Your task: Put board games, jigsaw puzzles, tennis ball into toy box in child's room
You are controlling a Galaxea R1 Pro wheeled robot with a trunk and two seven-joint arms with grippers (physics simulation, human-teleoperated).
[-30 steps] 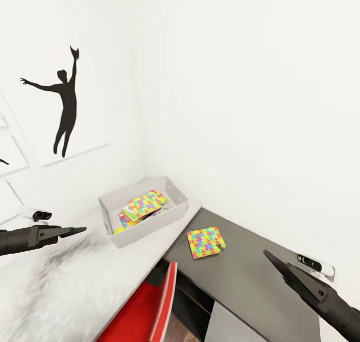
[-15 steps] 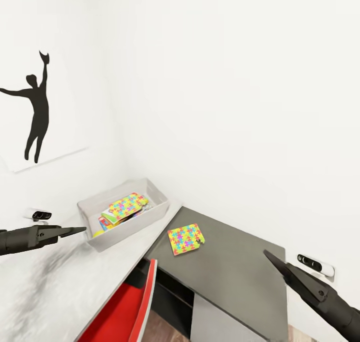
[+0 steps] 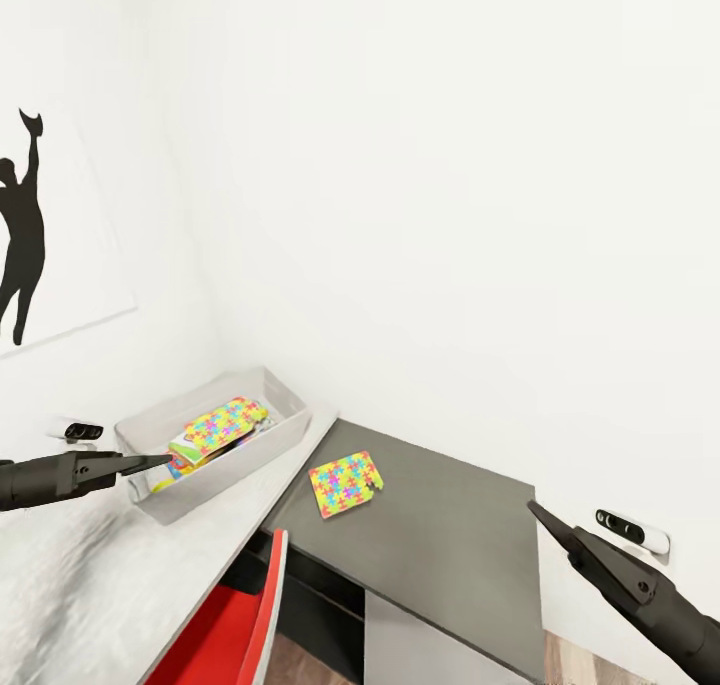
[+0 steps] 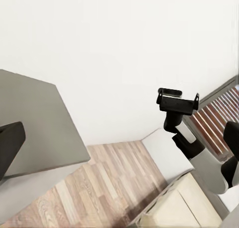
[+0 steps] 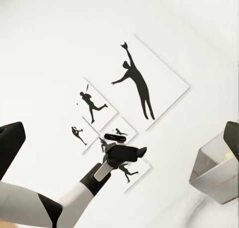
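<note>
Collecting the last loose toy appears to be the step in hand. One jigsaw puzzle lies flat on the dark grey part of the worktop, near its inner corner and just beside the toy box, apart from it. The toy box stands on the light grey part of the worktop against the wall corner; it already holds a second jigsaw puzzle propped on a lettered board game, whose colours show only at one edge. The tennis ball cannot be made out for certain.

Neither pincer carries anything. The left pincer hovers just in front of the near end of the toy box, and the right pincer hangs just past the right end of the dark worktop, well apart from the puzzle. In the wrist views each pincer shows its two fingertips far apart at the picture's sides, so both stand wide.

The next move probably calls for the right pincer to reach across the dark surface and take the thin sheet by an edge; a flat sheet offers little to grip, so sliding it towards the worktop's front edge may help.

Open room is ample above the dark worktop. Limits are the white walls behind, the box's raised rim, and a red chair below the front edge.
</note>
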